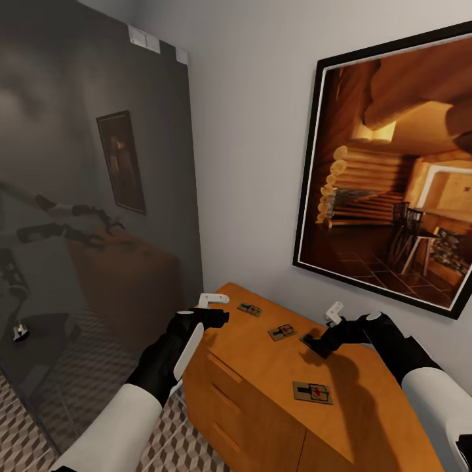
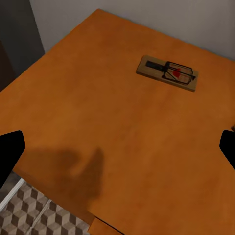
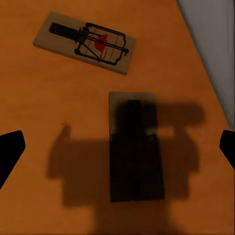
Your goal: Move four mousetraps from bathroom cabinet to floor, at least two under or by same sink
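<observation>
Four mousetraps lie on the flat top of the orange-brown cabinet (image 1: 262, 387). One mousetrap (image 1: 250, 309) is near the back corner, one (image 1: 282, 332) is mid-top, and one (image 1: 312, 392) is nearer the front. The fourth mousetrap (image 1: 313, 342) lies in shadow directly under my right gripper (image 1: 328, 331), which hovers open above it. In the right wrist view this shaded trap (image 3: 134, 147) sits between the spread fingertips (image 3: 10, 152), with another trap (image 3: 83, 42) beyond it. My left gripper (image 1: 219, 308) is open over the cabinet's left corner, a trap (image 2: 167, 73) lying ahead of it.
A dark glass panel (image 1: 98, 196) stands close on the left and reflects my arms. A large framed picture (image 1: 393, 177) hangs on the wall above the cabinet. Cube-patterned floor tiles (image 1: 65, 419) show below the cabinet's left edge and in the left wrist view (image 2: 34, 210).
</observation>
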Controlling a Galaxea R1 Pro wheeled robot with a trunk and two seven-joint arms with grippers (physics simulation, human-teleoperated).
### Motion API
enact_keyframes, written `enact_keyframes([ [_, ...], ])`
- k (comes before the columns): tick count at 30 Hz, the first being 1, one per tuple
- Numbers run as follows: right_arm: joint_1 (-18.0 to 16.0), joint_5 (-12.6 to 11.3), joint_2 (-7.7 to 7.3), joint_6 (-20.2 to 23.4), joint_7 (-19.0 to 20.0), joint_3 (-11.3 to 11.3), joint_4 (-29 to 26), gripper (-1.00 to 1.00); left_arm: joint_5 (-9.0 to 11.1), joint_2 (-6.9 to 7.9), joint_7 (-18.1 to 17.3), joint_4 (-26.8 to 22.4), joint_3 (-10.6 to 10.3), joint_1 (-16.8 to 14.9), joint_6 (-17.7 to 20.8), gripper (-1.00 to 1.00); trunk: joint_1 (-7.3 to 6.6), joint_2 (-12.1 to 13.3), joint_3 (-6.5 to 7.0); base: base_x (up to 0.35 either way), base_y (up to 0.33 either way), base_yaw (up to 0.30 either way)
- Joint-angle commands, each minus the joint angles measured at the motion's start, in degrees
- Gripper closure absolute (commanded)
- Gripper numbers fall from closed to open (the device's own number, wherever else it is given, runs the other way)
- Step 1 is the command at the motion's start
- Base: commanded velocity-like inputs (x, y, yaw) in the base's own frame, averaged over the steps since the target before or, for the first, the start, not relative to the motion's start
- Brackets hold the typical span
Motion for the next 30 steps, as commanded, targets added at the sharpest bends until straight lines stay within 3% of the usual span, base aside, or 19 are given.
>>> enact_keyframes([
  [1, 0.0, 0.2, -0.20, 0.3, 0.2, 0.1, -0.1, -1.00, 0.6, 0.00, 0.5, -0.1, -0.1, -0.1, 0.2, -1.00, 0.03, -0.1, -0.12, 0.000, 0.000, 0.000],
  [8, 0.0, 0.2, -0.84, 0.2, 0.1, 0.1, -0.1, -1.00, 0.6, 0.00, 0.5, -0.1, -0.1, -0.1, 0.2, -1.00, 0.03, -0.1, -0.12, 0.000, 0.000, 0.000],
  [17, 0.0, 0.3, -0.84, 0.2, 0.1, 0.1, -0.1, -1.00, 0.5, 0.00, 0.5, -0.1, -0.1, -0.1, 0.1, -1.00, 2.01, -3.7, -1.74, 0.000, 0.000, 0.000],
  [30, 0.0, 0.5, -0.83, 0.2, 0.1, 0.4, -0.1, -1.00, 0.6, 0.00, 0.5, -0.1, -0.1, -0.1, -0.2, -1.00, 2.01, -3.7, -1.74, 0.000, 0.000, 0.000],
])
